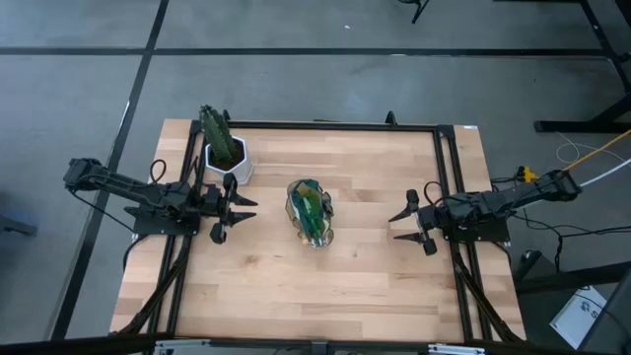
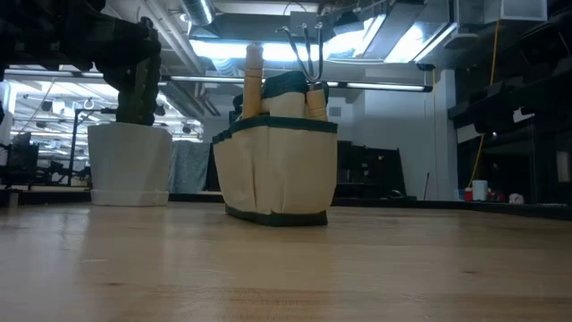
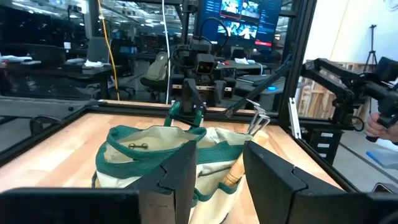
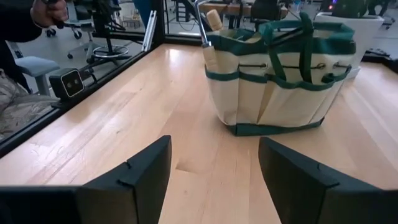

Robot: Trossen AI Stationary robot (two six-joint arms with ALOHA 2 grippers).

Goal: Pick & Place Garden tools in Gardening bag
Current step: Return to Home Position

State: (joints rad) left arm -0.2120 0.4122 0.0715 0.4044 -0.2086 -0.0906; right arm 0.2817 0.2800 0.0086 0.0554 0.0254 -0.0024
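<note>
Left tool (image 1: 233, 207), right tool (image 1: 414, 223) well apart from bag (image 1: 311, 213)

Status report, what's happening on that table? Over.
Left gripper and right gripper open, empty, either side of table. Gardening bag upright at centre, tools inside. Potted plant near left gripper, nothing blocking.

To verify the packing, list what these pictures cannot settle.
Gardening bag, high view: contents too small to tell apart.
Low view: the bag's wall hides everything below the wooden handles and rake tines.
Left wrist view: the open left tool covers part of the bag's front.
</note>
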